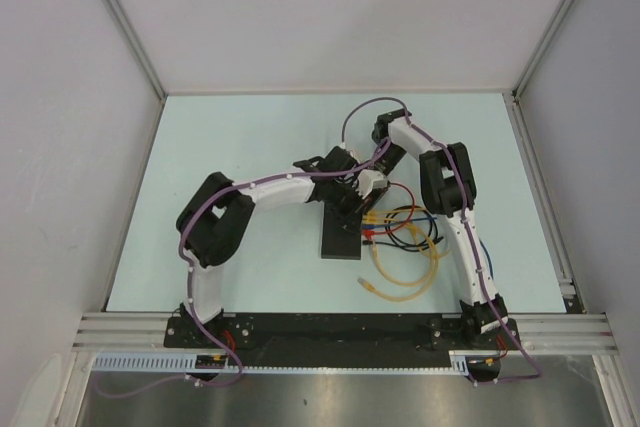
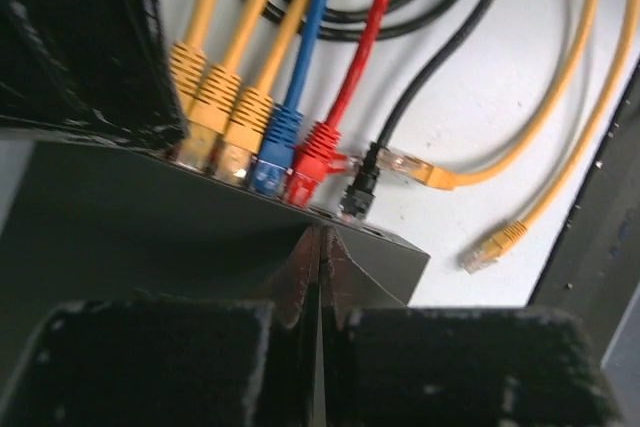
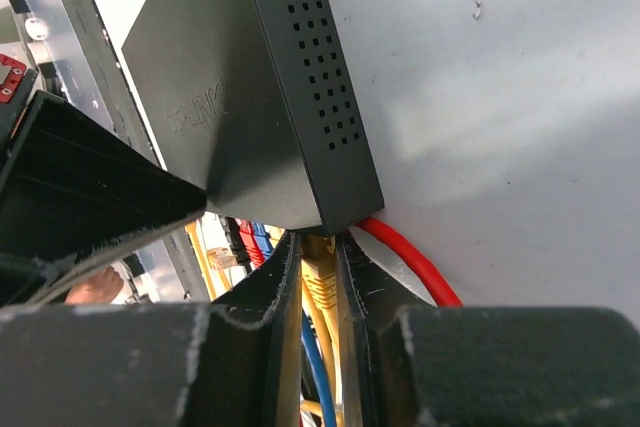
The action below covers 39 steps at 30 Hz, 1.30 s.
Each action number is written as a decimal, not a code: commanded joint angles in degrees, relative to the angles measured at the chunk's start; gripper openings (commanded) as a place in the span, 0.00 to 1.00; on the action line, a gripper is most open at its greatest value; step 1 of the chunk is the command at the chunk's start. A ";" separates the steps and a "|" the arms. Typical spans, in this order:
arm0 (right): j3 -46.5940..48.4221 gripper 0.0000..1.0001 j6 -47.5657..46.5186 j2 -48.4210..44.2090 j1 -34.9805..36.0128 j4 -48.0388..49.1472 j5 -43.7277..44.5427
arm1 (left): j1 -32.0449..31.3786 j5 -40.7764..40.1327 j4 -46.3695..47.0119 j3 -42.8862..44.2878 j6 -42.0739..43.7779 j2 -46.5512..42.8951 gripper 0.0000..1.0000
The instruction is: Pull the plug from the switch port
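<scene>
Right gripper (image 3: 318, 247): fingers a narrow gap apart, clamped on a yellow plug (image 3: 320, 292) from both sides. Plug's front end runs in under the switch's socket edge at an end corner. Cannot tell whether it is fully seated.

Left gripper (image 2: 320, 247): jaws fully closed, nothing between them. Tips down on the top face of the switch (image 2: 150, 217), just behind the socket edge, near the black plug (image 2: 360, 189).

Along the socket edge of the switch, wrist view: yellow plugs side by side, then a blue plug (image 2: 275, 152), a red plug (image 2: 315, 159), then the black one. All sit against the switch.

Red cable (image 3: 410, 257) leaves the switch just beside the gripped plug.

Two loose yellow plug ends lie off the switch, one (image 2: 410, 167) near the black plug, one (image 2: 492, 245) farther out.

Switch lies flat on the pale table (image 1: 250, 137), both grippers over its far end, cable loops piled on the side toward the right arm.
</scene>
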 commanded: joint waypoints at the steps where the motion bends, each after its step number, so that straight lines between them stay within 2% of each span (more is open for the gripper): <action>1: 2.16 0.05 -5.96 2.11 -1.90 0.92 7.21 | 0.02 -10.78 -0.04 -0.94 2.66 3.66 0.00; 12: 0.31 0.06 -9.66 -0.96 -4.27 0.38 10.29 | 0.02 -11.75 0.84 -1.82 2.93 3.93 0.00; 19: 1.19 0.09 -8.97 -3.85 -4.19 0.38 3.71 | 0.02 -11.22 0.49 -1.65 3.10 3.75 0.00; 21: 2.33 0.26 -8.44 -5.61 -4.27 0.30 0.81 | 0.02 -10.35 0.05 -1.39 3.28 3.49 0.00; 22: 2.68 0.57 -7.91 -7.54 -4.36 0.30 -0.08 | 0.11 -9.99 -0.04 -1.30 3.28 3.40 0.00; 23: 3.21 0.75 -7.13 -8.86 -4.36 0.38 -0.70 | 0.20 -9.47 -0.13 -1.21 3.28 3.22 0.00; 24: 3.39 0.99 -6.86 -10.09 -4.36 0.38 -0.96 | 0.29 -9.29 -0.30 -1.12 3.36 2.79 0.00; 28: 2.86 1.00 -5.54 -19.13 -5.50 0.73 0.00 | 0.72 -8.76 -0.13 -1.39 3.72 1.38 0.00; 30: -0.11 1.00 -2.31 -22.83 -8.04 4.50 0.53 | 1.08 -8.41 -0.22 -1.39 3.80 0.77 0.00; 32: -4.67 1.00 1.13 -29.50 -12.24 12.92 -0.52 | 1.43 -8.23 -0.48 -0.95 3.89 0.32 0.00; 33: -10.18 1.00 4.71 -31.44 -13.49 16.26 -0.18 | 1.52 -8.14 -0.48 -0.95 3.89 -0.11 0.00; 34: -12.50 1.00 5.53 -34.42 -14.72 20.64 1.13 | 1.52 -8.14 -0.48 -0.95 4.07 -0.47 0.00; 37: -19.09 1.00 2.73 -36.03 -17.45 21.91 10.87 | 1.52 -8.06 -0.74 -0.51 4.33 -1.34 0.00; 38: -21.37 0.96 2.38 -36.90 -18.15 22.53 15.16 | 1.52 -7.88 -0.83 -0.25 4.33 -1.52 0.00; 39: -25.05 0.88 2.03 -37.35 -19.99 22.97 16.08 | 1.43 -7.71 -0.83 -0.16 4.25 -1.70 0.00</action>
